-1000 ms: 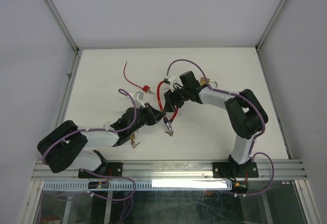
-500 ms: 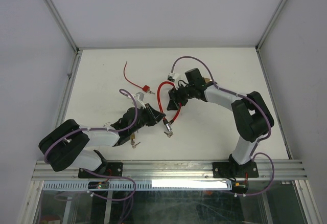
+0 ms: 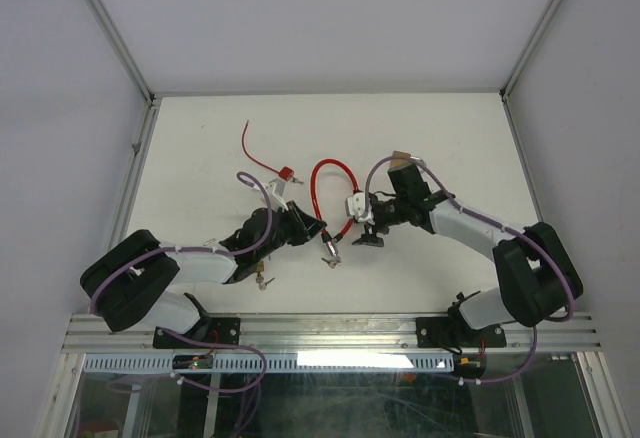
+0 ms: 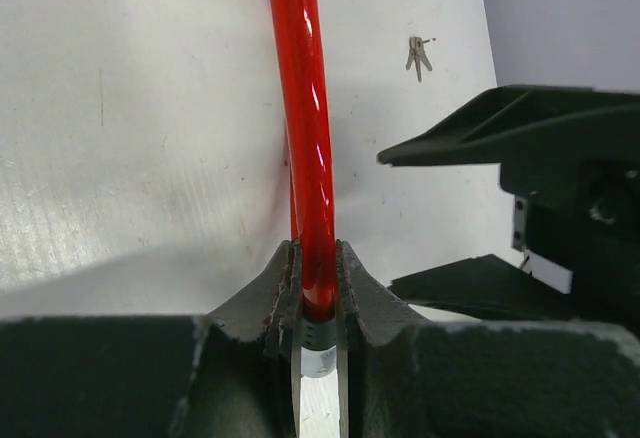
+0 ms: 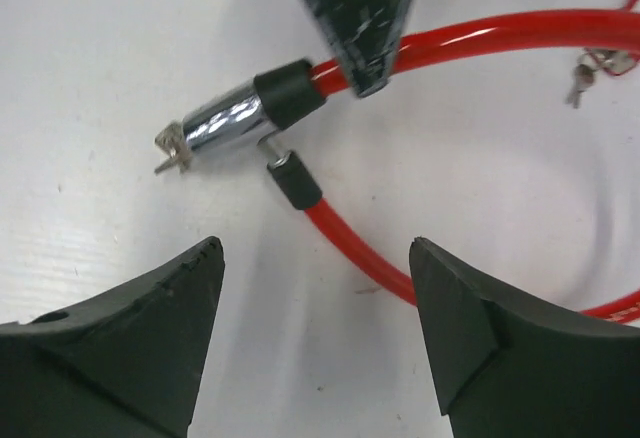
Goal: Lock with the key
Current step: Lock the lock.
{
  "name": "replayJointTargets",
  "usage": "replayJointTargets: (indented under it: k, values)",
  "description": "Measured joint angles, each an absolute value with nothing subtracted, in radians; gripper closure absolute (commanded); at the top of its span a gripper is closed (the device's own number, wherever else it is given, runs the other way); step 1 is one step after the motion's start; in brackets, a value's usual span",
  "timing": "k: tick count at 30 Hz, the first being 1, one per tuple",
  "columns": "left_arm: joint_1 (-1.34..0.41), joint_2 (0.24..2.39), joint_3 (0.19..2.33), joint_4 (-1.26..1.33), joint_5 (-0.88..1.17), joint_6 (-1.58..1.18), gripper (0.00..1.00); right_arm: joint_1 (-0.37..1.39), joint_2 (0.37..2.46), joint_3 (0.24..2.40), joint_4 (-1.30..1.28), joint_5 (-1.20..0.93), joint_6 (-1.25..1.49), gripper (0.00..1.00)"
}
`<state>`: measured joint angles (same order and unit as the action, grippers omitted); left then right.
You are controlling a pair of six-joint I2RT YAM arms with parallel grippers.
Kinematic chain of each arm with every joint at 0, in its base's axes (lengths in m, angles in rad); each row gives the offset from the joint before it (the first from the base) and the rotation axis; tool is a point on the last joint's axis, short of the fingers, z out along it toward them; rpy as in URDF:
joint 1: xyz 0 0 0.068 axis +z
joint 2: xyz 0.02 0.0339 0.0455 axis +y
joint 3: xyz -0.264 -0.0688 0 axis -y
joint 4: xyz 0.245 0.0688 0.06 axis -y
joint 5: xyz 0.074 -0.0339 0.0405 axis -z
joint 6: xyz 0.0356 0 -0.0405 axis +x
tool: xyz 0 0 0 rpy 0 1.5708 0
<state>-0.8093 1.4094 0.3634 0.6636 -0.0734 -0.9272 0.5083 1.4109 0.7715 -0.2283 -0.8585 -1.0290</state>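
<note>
Step in hand: lining up on the cable's pin end.

Left end effector (image 4: 315,280) is clamped tight on the red cable lock (image 4: 300,108), pinching the cable right by its black ferrule to brace it. Right end effector (image 5: 315,258) is spread wide with nothing in it, hovering over the lock end.

The chrome lock cylinder (image 5: 222,121) is held up off the surface (image 5: 100,38) by the left end effector, just ahead of the right fingers. The key (image 5: 170,153) sticks out of the cylinder's free end, ahead of one finger rather than centred on the gap. The cable's pin end (image 5: 294,182) meets the cylinder's side directly ahead of the gap. Can't tell if it's fully seated.

Next move, my read:
- Keep the right end effector's gap lined up on the pin end.
- Move in and close on the pin end.
- Push it into the cylinder while the left holds the lock steady.

The pin end is small and held up off the surface, so come in square or the fingers will skid off. Spare keys (image 5: 583,70) lie beyond the other finger. Ignore them.
</note>
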Motion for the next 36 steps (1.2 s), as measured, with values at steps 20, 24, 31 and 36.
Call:
replayJointTargets:
  k: [20, 24, 31, 36]
  values:
    - [-0.803, 1.466, 0.375, 0.682, -0.031, -0.933, 1.00, 0.599, 1.598, 0.720, -0.141, -0.771, -1.452, 0.74]
    - [-0.803, 1.467, 0.375, 0.692, -0.025, -0.933, 1.00, 0.606, 1.605, 0.731, -0.187, -0.774, -1.489, 0.96]
    - [-0.797, 1.468, 0.375, 0.707, -0.014, -0.944, 1.00, 0.616, 1.615, 0.763, -0.238, -0.782, -1.503, 1.00]
    - [-0.797, 1.466, 0.378, 0.710, 0.004, -0.960, 1.00, 0.619, 1.540, 0.743, -0.272, -0.810, -1.489, 1.00]
